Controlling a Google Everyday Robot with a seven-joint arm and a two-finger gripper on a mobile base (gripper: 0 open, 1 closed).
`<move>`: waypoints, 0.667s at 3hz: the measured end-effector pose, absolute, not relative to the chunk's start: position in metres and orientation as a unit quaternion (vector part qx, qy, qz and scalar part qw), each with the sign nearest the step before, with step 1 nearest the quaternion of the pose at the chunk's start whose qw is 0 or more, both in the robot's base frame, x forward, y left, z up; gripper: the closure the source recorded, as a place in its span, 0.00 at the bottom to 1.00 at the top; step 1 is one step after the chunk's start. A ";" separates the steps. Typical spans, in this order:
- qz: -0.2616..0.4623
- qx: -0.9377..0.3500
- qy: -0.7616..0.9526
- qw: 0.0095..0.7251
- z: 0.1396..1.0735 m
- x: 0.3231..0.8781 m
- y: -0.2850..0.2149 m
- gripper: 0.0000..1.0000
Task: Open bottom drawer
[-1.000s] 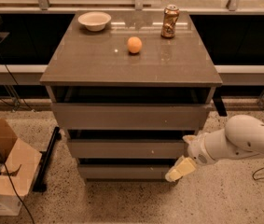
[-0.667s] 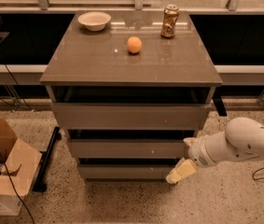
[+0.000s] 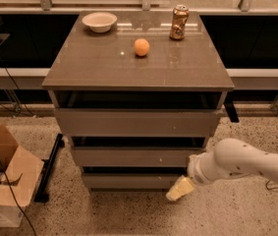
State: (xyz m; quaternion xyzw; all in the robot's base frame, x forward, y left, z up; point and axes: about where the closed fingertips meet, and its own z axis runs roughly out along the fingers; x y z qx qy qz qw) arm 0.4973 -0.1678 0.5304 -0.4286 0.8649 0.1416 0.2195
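— Gripper [image 3: 180, 189] is down low, right at the right-hand end of the bottom drawer [image 3: 128, 181], by its lower corner. It is open.
— And the drawer itself?
— Lowest of three in the cabinet, just above the floor, and it looks shut or close to it. There's no handle on that front, so my read is the gripper sits at the edge to find something to pull on.
— Talk me through the arm.
— White arm [image 3: 246, 165] comes in from the right, forearm nearly level, wrist bent down and in toward the cabinet, beside the right end of the middle drawer [image 3: 133, 157]. Up on the cabinet top [image 3: 104, 68], a bowl [image 3: 99, 21], an orange [image 3: 141, 47] and a can [image 3: 179, 22] stand well apart from all this.
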 end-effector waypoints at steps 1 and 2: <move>0.131 -0.405 0.878 0.219 0.483 0.501 -0.168 0.00; 0.163 -0.375 0.883 0.232 0.441 0.504 -0.162 0.00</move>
